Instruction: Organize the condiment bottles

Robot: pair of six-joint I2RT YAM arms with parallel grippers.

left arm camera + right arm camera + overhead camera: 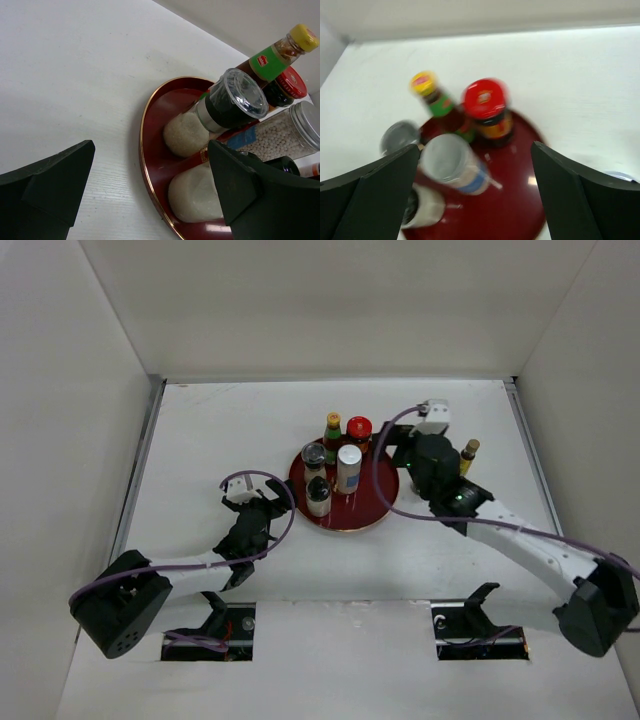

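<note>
Left gripper [268, 512] sits low over the table [200, 430], fingers spread, nothing between them, tips just beside the left rim of the round red tray [375, 515].

Five bottles stand upright on the tray, close together:
- Nearest is a black-lidded jar [318, 497] of white grains.
- Behind it is a clear-capped grinder [235, 100].
- The white shaker [349, 468] is to the right of those two.
- At the far rim stand a yellow-capped bottle [332, 430] with a green label and a red-lidded jar [359, 430], side by side.

Right gripper [392, 455] hangs at the tray's right edge, facing the group, fingers wide apart and empty.

Off the tray, a second yellow-capped bottle [468, 455] stands on the table just right of the right arm's wrist.
</note>
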